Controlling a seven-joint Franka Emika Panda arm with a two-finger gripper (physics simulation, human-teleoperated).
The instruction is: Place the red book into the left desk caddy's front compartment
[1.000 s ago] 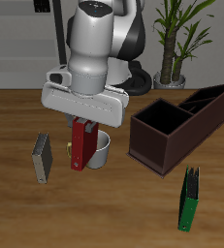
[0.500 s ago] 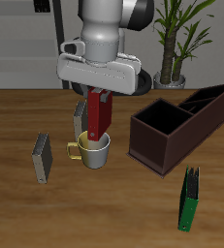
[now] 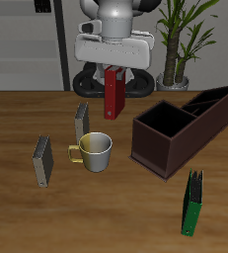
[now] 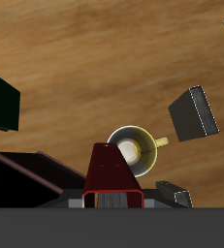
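My gripper [image 3: 114, 65] is shut on the red book [image 3: 113, 93] and holds it upright, high above the table, behind the mug [image 3: 95, 150]. The book hangs from the fingers, clear of everything. In the wrist view the red book [image 4: 112, 172] fills the space between the fingers, with the mug [image 4: 134, 148] below it. The left desk caddy [image 3: 181, 126], a long dark maroon box with a black inside and dividers, stands beside the book's position, nearer the plant; its corner also shows in the wrist view [image 4: 31, 174].
A grey-olive book [image 3: 82, 122] stands behind the mug and another [image 3: 42, 160] stands beside it. A green book [image 3: 191, 204] stands near the front edge. A potted plant [image 3: 177, 44] is behind the caddy.
My gripper has risen with the red book, from beside the mug to high above the table, and has moved back and a little toward the caddy.
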